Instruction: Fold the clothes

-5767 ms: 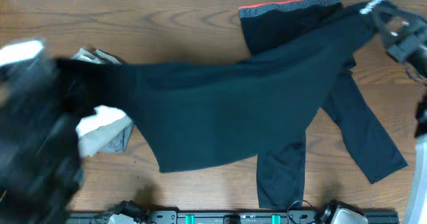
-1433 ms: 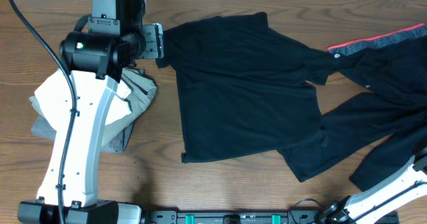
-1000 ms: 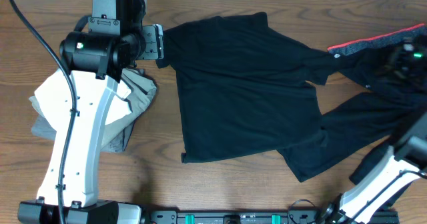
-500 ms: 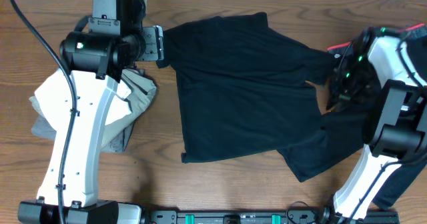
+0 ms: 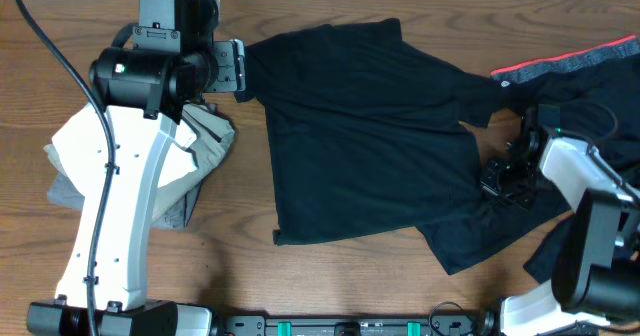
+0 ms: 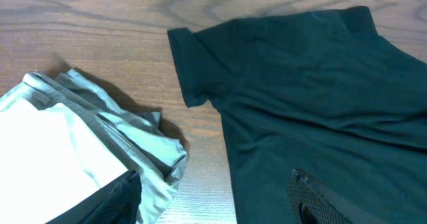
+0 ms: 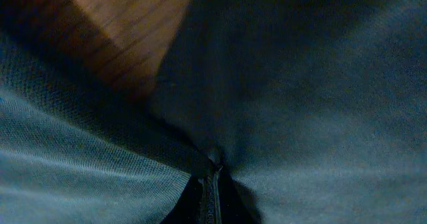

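The black T-shirt (image 5: 370, 136) (image 6: 313, 97) lies spread flat mid-table. At its right edge it meets other black clothes, one with a red edge (image 5: 575, 58). My right gripper (image 5: 497, 181) (image 7: 215, 163) is down on that boundary. Its jaws are shut and pinch a pucker of black fabric; I cannot tell which garment it belongs to. My left gripper (image 5: 240, 68) (image 6: 217, 214) hovers open at the shirt's left sleeve (image 6: 190, 71), with nothing between its fingers (image 6: 320, 201). Folded white and grey clothes (image 5: 205, 141) (image 6: 60, 157) lie to the left.
The left arm's white links (image 5: 110, 206) cover much of the folded pile. Bare wood table (image 5: 330, 286) shows in front of the shirt and along the back edge. The right arm's body (image 5: 595, 256) stands at the lower right over black fabric.
My right arm came in from the right edge, dropped onto the black fabric by the shirt's right side, and its jaws were already shut. Before that, the left arm moved down and its jaws opened, and the raised shirt was laid flat.
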